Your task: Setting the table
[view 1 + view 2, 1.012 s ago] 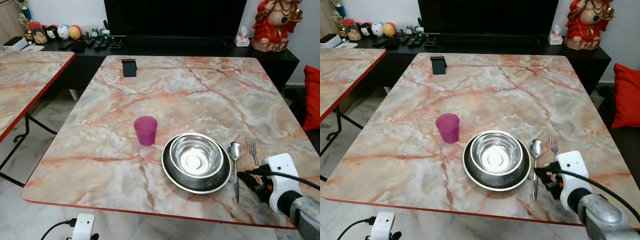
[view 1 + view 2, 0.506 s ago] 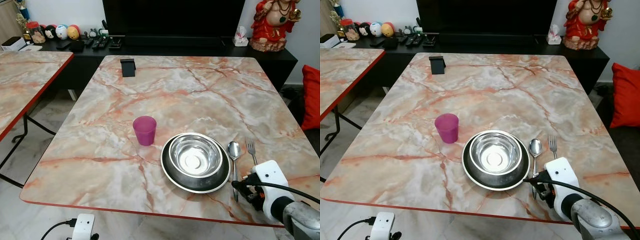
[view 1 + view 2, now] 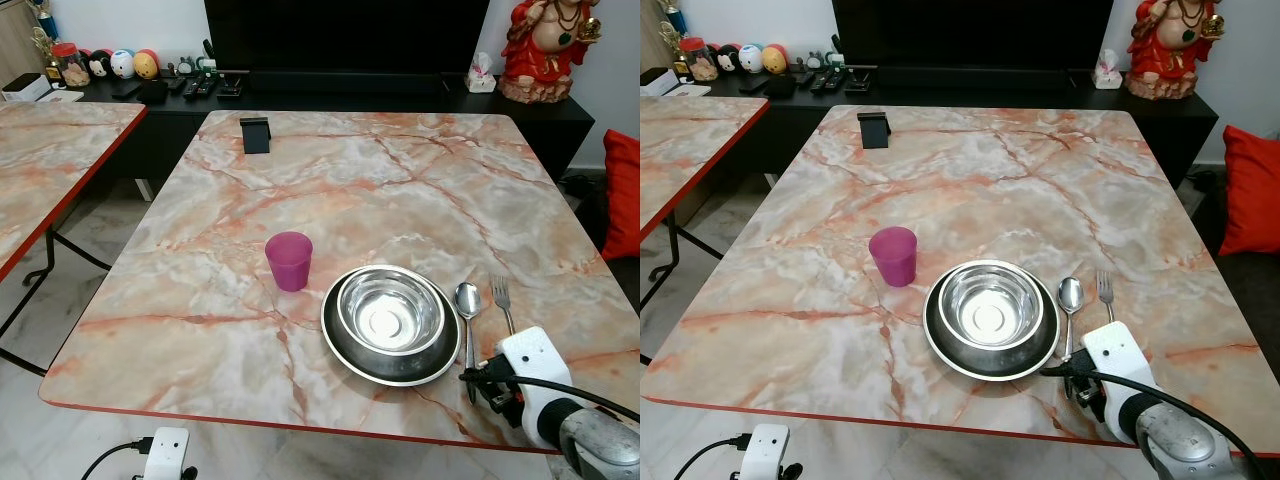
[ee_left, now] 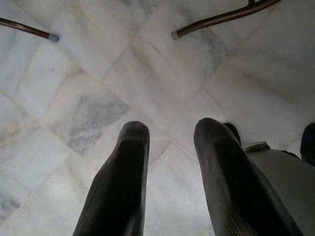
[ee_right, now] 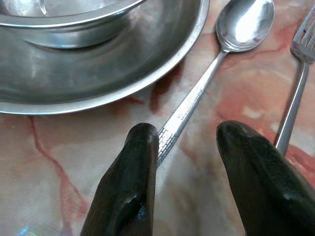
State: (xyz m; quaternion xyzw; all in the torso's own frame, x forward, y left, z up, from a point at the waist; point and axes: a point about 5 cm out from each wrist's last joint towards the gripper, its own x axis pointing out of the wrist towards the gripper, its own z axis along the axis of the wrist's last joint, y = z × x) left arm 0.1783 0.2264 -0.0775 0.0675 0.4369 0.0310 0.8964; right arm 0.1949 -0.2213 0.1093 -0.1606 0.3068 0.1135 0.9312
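Note:
A steel bowl (image 3: 392, 312) sits inside a steel plate (image 3: 336, 347) near the marble table's front edge. A purple cup (image 3: 289, 260) stands just left of them. To the right of the plate lie a spoon (image 3: 468, 300) and a fork (image 3: 502, 296), side by side. My right gripper (image 3: 478, 380) hovers low at the near end of the spoon handle. In the right wrist view it is open, its fingers (image 5: 132, 182) either side of the spoon (image 5: 193, 103), with the fork (image 5: 295, 93) beside. My left gripper (image 4: 170, 132) hangs open over the floor.
A small black stand (image 3: 256, 134) sits at the table's far left. A second marble table (image 3: 50, 150) is on the left. A dark console with toys and a red statue (image 3: 545, 45) runs behind. A red cushion (image 3: 626, 190) is at right.
My right gripper has drawn back toward the table's near edge and shifted left, from beside the fork handle to the end of the spoon handle. Tableware is unmoved.

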